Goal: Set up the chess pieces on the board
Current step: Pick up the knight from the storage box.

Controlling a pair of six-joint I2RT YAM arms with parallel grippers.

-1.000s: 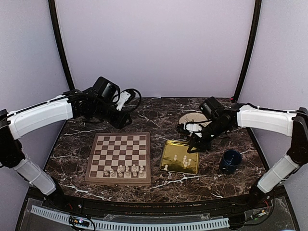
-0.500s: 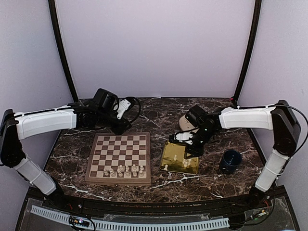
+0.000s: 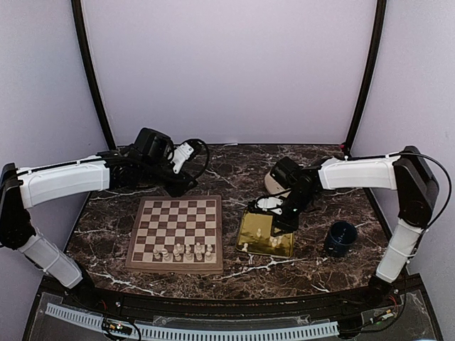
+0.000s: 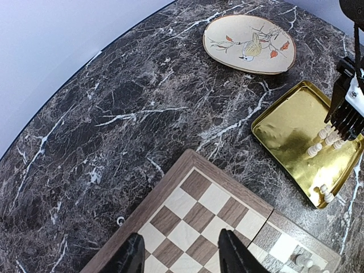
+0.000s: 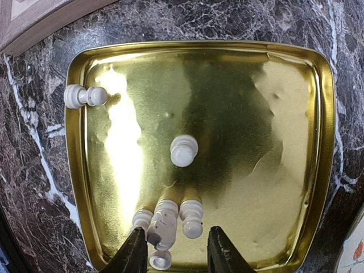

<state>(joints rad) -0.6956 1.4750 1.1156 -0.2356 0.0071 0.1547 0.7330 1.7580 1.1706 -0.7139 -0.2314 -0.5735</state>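
Only wrist view shows chess pieces (image 5: 192, 219) flanked by right claw (image 5: 176, 242).

top: high, whole table (image 3: 234, 174) | left wrist: oblique, board (image 4: 193, 205) | right wrist: close above tray (image 5: 239, 114), in all

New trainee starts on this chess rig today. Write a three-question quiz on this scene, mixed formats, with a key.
1. Fill in: the chess pieces already on the board stand in its ____ rows, seen from the robot (near or far).
2. Pick one: over the gold tray, the right gripper has its jaws A) open, B) shut tight with no gap, C) out of view.
3. True or false: the left gripper is clamped on a chess piece.

Key: 1 near; 2 A; 3 false, its jaws are apart and empty above the board's far edge.
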